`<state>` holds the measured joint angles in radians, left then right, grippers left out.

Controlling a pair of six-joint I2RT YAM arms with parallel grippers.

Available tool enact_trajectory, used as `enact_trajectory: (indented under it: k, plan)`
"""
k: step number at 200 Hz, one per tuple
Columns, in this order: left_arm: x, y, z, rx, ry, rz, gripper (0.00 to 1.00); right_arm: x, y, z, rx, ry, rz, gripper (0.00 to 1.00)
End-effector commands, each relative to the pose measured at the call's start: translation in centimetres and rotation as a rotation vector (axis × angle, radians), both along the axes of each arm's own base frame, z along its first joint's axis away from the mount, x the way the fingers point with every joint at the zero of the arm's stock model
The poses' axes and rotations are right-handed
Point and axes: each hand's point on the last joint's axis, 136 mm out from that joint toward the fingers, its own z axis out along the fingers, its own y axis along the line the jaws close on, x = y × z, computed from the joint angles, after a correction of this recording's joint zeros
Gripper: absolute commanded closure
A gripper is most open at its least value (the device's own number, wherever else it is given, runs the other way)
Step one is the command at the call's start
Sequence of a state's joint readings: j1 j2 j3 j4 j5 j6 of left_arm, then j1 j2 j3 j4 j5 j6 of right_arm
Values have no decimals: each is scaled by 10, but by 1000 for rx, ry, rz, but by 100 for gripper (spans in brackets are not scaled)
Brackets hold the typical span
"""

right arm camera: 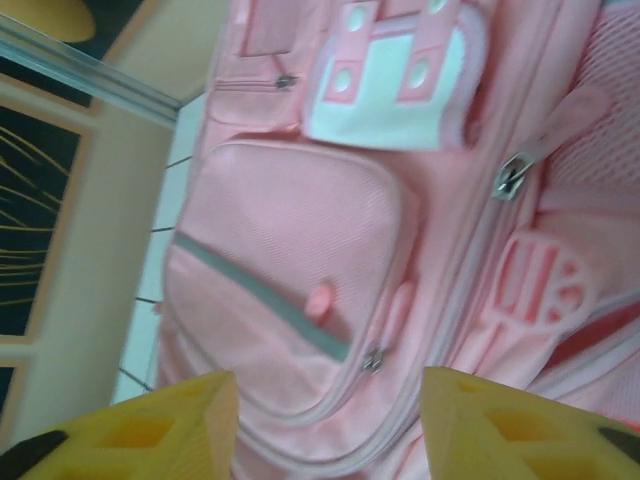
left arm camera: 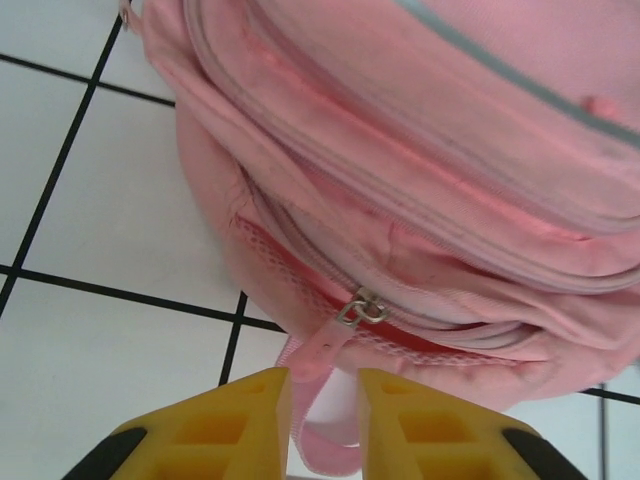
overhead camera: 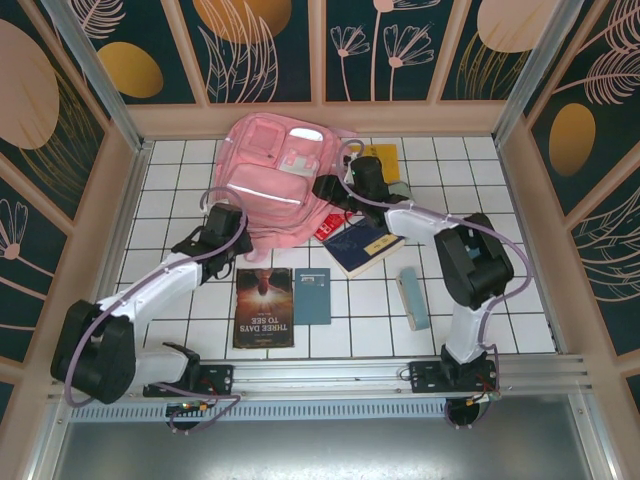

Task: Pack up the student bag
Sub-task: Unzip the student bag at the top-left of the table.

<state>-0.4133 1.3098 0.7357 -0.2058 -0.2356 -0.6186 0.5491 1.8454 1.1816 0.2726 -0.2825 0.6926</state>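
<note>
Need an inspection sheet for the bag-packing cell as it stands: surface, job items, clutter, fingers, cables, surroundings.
surface: white tiled tabletop, no spills seen.
job's things: large soft pink fabric backpack, lying at far centre, front pockets up.
clutter: dark "Three Days to See" book, small teal book, dark blue book, yellow book, pale blue block, all loose on the tiles.
grippers: left gripper, yellow fingers narrowly apart, pink zipper pull strap between them, grip unclear; right gripper, fingers wide apart over the backpack, holding nothing.
cables: lilac cables loop along both arms.
surroundings: wooden-framed floral wall panels; metal rail at near edge.
</note>
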Motion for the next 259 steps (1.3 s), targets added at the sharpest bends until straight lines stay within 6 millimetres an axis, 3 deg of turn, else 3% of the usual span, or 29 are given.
enact_trajectory:
  k: [1,30,59,99,164,196,226,247,259]
  plan:
    - [7,4,-12,35,-9,16,67,-18,12,21,38,-52,-16,40]
    - [7,7,-17,29,-19,39,66,-47,38,11,113,4,42,42]
    - [6,5,-15,22,-26,31,64,-59,53,-8,121,74,24,44]
    - [5,4,-14,16,-29,25,63,-59,51,-50,100,191,-52,48]
    - [2,7,-15,16,-33,33,62,-64,55,-87,74,288,-93,49]
    - [2,6,-17,16,-31,30,62,-55,66,-88,110,280,-80,50]
    - [3,6,-19,16,-27,26,62,-42,80,-77,117,235,-52,61]
    - [3,5,-20,16,-23,23,62,-31,81,-73,87,200,-64,62]
    - [3,5,-21,17,-23,22,62,-26,80,-76,84,208,-64,74]
